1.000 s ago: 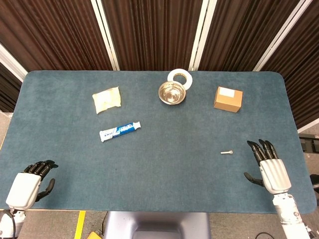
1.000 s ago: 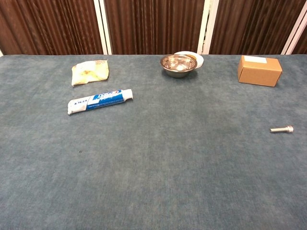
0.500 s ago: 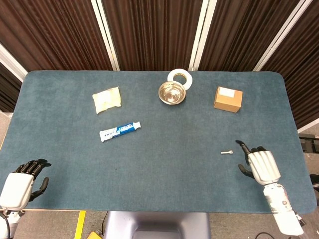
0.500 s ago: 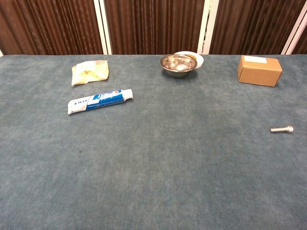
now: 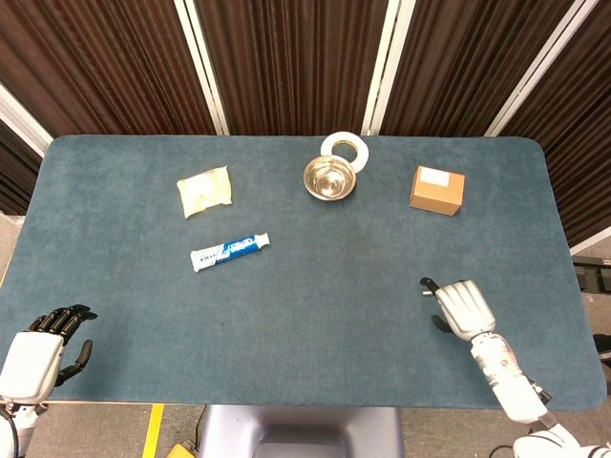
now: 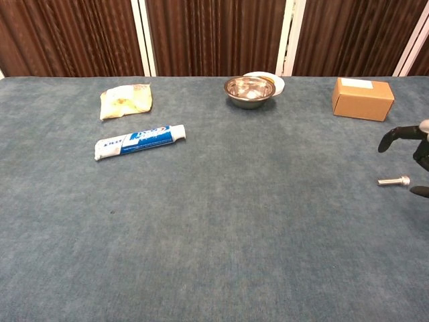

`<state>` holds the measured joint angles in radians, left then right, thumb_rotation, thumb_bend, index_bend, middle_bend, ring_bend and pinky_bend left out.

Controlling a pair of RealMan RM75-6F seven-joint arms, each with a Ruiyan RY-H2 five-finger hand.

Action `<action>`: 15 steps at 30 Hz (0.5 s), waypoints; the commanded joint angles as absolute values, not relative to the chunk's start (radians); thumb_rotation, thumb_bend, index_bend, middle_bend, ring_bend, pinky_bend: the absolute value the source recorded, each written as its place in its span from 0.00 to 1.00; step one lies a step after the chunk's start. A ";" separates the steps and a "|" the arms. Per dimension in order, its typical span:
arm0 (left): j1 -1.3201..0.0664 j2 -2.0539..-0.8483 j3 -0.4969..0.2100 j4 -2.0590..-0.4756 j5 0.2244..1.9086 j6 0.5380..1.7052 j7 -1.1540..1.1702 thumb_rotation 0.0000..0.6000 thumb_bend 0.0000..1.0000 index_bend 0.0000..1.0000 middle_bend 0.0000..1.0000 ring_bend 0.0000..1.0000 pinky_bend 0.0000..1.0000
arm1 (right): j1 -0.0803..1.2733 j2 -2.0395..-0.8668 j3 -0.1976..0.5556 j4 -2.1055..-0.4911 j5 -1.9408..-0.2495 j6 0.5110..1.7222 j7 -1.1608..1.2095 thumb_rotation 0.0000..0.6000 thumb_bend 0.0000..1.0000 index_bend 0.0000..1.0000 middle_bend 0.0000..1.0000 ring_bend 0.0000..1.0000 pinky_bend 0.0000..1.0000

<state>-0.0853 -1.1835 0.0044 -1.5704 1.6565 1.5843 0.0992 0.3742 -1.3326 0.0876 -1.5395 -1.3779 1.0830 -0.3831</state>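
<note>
Hovering above the small silver metal bolt (image 6: 393,180), the white right hand (image 5: 461,307) has its fingers partly closed, holding nothing. The bolt lies on the blue felt table (image 5: 334,315) just beneath its fingertips (image 6: 387,139).

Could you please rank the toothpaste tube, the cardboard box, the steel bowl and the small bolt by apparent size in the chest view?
1. toothpaste tube
2. cardboard box
3. steel bowl, close to the box
4. bolt, nearer the camera yet clearly smallest

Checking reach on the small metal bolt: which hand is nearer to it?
Right. The right hand is directly over the bolt, fingers partly closed above it without visibly touching. The left hand sits at the table's near-left corner, far across from it.
</note>
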 commanded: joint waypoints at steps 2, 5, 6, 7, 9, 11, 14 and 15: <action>-0.085 -1.184 0.005 -1.571 1.659 1.586 0.099 1.00 0.45 0.35 0.29 0.29 0.42 | 0.395 -1.371 0.088 -1.474 -1.394 1.084 -0.382 1.00 0.45 0.51 0.94 0.85 0.76; -0.085 -1.184 0.004 -1.570 1.660 1.586 0.098 1.00 0.45 0.35 0.29 0.29 0.42 | 0.405 -1.387 0.089 -1.441 -1.389 1.073 -0.366 1.00 0.47 0.52 0.94 0.85 0.76; -0.085 -1.184 0.004 -1.570 1.659 1.586 0.098 1.00 0.45 0.35 0.29 0.29 0.42 | 0.406 -1.388 0.089 -1.438 -1.389 1.072 -0.363 1.00 0.47 0.52 0.94 0.85 0.76; -0.085 -1.185 0.004 -1.569 1.659 1.586 0.098 1.00 0.45 0.35 0.29 0.29 0.42 | 0.407 -1.390 0.090 -1.435 -1.388 1.070 -0.360 1.00 0.48 0.52 0.94 0.85 0.76; -0.085 -1.185 0.003 -1.569 1.658 1.584 0.098 1.00 0.45 0.35 0.29 0.29 0.42 | 0.414 -1.400 0.091 -1.410 -1.385 1.062 -0.345 1.00 0.48 0.50 0.94 0.85 0.76; -0.086 -1.186 0.003 -1.568 1.657 1.581 0.099 1.00 0.45 0.35 0.29 0.29 0.42 | 0.427 -1.421 0.095 -1.368 -1.372 1.041 -0.330 1.00 0.48 0.48 0.94 0.85 0.76; -0.086 -1.187 0.003 -1.567 1.658 1.582 0.099 1.00 0.45 0.35 0.30 0.29 0.42 | 0.438 -1.443 0.096 -1.329 -1.364 1.029 -0.319 1.00 0.48 0.46 0.94 0.85 0.76; -0.086 -1.187 0.003 -1.567 1.658 1.582 0.099 1.00 0.45 0.35 0.30 0.29 0.42 | 0.441 -1.449 0.096 -1.318 -1.359 1.024 -0.319 1.00 0.48 0.46 0.94 0.85 0.76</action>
<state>-0.0861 -1.1871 0.0026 -1.5671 1.6580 1.5819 0.0985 0.4320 -1.4344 0.0944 -1.3366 -1.3682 1.0357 -0.3267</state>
